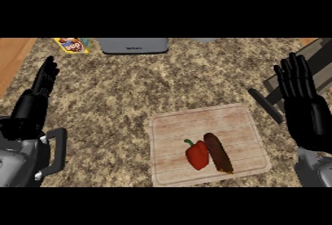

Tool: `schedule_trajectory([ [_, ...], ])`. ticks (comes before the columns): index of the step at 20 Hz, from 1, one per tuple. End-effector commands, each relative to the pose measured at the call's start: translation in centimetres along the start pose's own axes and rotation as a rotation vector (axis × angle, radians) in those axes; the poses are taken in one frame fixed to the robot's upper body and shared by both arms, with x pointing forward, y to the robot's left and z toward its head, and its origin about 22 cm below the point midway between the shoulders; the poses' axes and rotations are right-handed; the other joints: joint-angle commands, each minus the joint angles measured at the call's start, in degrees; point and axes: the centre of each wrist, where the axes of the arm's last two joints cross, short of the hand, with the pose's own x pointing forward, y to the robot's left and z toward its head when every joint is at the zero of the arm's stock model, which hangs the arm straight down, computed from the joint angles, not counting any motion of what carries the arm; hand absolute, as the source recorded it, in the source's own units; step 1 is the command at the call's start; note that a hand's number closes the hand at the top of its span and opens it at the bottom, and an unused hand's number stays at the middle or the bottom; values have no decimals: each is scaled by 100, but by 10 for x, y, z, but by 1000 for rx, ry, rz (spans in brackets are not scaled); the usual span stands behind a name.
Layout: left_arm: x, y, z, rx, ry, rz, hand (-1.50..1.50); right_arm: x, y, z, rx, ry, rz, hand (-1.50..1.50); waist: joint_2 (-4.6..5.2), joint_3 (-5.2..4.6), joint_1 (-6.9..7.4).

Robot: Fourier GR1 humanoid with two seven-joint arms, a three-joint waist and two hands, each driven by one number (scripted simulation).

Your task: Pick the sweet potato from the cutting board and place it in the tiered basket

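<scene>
Brown sweet potato not picked up yet, lying on the cutting board

Right robot hand is flat open, holding nothing; potato sits down-left of it, touching a red pepper, so I'd grab from the pepper-free side. Left robot hand rests open.

Cutting board near right on the counter, sweet potato on it, pepper touching its left, tiered basket at right edge, box far left.
</scene>
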Motion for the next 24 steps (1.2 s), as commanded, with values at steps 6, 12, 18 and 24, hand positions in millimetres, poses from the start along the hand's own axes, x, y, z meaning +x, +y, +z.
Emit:
schedule_trajectory([
  [6,-75,-56,93,49,493,110,0,56,-20,-19,37,-160,465,150,-6,-116,7],
  [12,-75,-77,105,43,557,184,0,11,-24,51,-612,-4,409,-150,-11,-74,-137],
  [18,-67,-70,106,29,537,168,0,69,3,96,-374,80,487,-150,-6,-85,-26],
  [24,-73,-83,113,37,549,172,0,73,-3,129,-68,437,757,-150,20,-126,-38],
])
